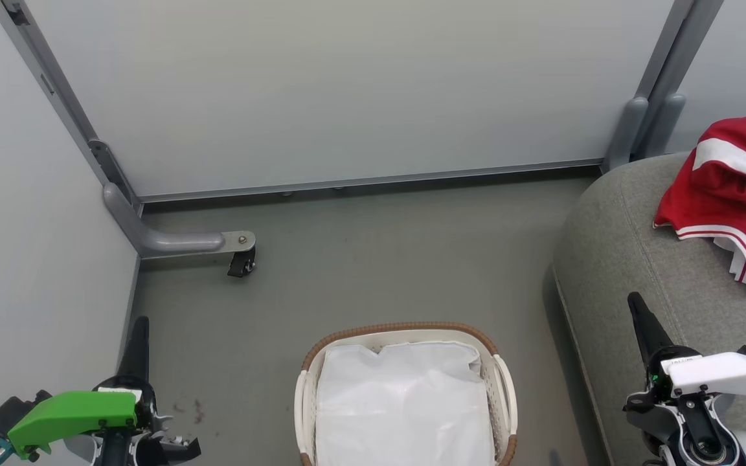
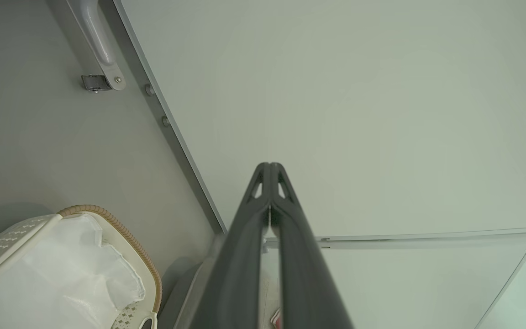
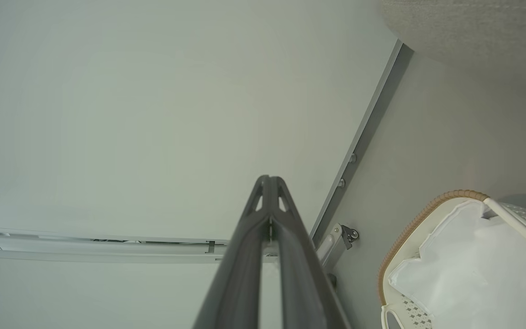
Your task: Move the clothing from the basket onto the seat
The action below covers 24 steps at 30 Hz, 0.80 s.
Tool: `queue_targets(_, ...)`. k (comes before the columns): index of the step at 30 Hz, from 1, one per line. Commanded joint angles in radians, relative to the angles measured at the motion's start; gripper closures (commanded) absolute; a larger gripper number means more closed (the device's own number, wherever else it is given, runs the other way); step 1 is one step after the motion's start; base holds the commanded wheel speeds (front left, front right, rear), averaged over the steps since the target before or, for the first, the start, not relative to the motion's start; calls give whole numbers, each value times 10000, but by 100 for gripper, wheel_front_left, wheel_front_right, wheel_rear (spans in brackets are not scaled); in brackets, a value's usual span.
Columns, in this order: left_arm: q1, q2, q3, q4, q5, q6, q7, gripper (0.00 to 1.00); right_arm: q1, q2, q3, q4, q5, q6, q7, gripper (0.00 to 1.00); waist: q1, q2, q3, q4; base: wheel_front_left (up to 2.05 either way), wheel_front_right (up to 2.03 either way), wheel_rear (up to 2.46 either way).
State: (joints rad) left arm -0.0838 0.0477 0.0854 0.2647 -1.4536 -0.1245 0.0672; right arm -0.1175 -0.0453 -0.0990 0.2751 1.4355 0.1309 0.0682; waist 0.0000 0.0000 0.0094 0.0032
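Observation:
The red clothing (image 1: 732,194) with white bands lies on the grey seat (image 1: 632,259) at the right. The white basket (image 1: 502,382) with a brown rim stands on the floor at the bottom centre, holding a plain white sheet (image 1: 405,401). The basket (image 2: 107,219) also appears at the lower left of the left wrist view, and the basket (image 3: 420,219) at the lower right of the right wrist view. My left gripper (image 1: 142,322) is shut and empty at the lower left, left of the basket. My right gripper (image 1: 634,299) is shut and empty over the seat's front edge. Both fingertip pairs, left gripper (image 2: 270,165) and right gripper (image 3: 270,178), touch.
Pale partition panels (image 1: 347,90) close the back and left. A grey foot with a black caster (image 1: 241,262) juts onto the floor at the left. Open grey floor (image 1: 379,259) lies between the basket and the back panel.

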Motion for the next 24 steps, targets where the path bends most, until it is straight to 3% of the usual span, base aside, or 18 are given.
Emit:
queue_targets(1,-225,54,55,-74,-215,-73,63,100,82,-61,-50,-101,217,-2,66,100,0,0,-3,-2,0,0,0)
queue_targets(24,-314,59,312,-217,-1598,-87,480,100,140,-77,-167,-335,1764,-2,490,100,0,0,-61,-30,0,0,0)
